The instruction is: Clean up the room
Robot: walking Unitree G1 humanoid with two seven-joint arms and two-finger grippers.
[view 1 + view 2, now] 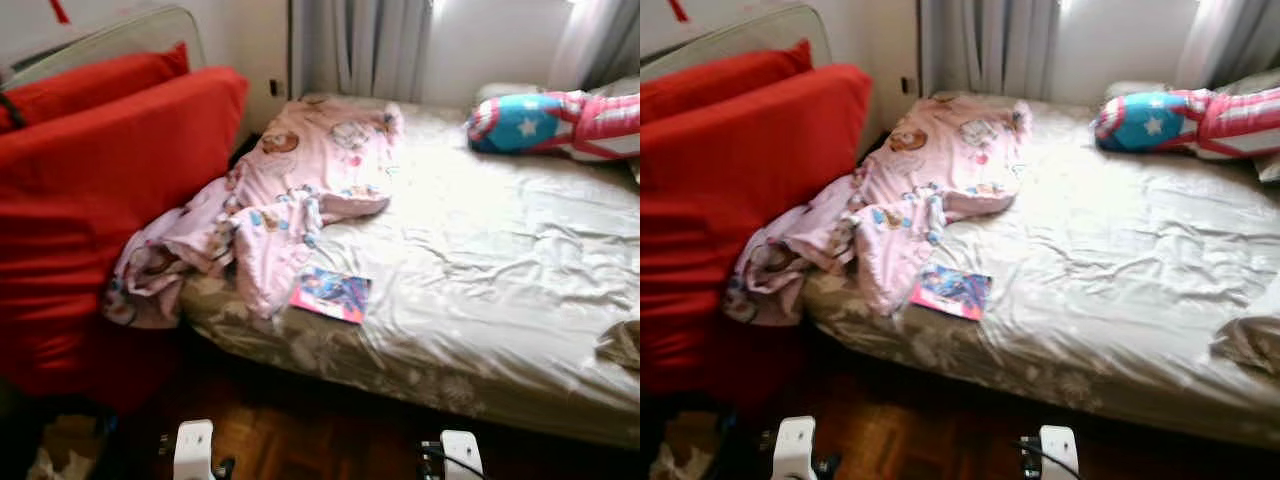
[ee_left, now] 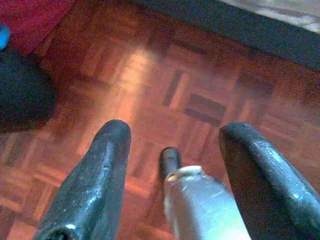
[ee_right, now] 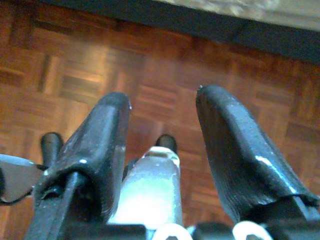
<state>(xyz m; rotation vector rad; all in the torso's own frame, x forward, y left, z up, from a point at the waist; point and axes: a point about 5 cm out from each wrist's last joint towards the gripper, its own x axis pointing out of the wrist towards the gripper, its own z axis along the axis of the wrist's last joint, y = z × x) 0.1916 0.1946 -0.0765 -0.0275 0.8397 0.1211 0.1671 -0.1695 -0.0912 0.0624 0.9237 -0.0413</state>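
Both pincers, left pincer (image 2: 172,150) and right pincer (image 3: 162,117), hang wide open, empty, over brown parquet floor (image 2: 165,75). Ahead: glossy colourful book (image 1: 331,294) on the beige-sheeted bed (image 1: 500,270), beside crumpled pink cartoon blanket (image 1: 290,190), likely next pickups.

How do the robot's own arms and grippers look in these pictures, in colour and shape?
In the head views, each arm ends in a white, rounded block, with a thin black cable beside the right one. The left gripper has two long, curved black fingers with a glossy, slightly worn surface. The right gripper has the same kind of fingers; a silver metal part sits between each pair.
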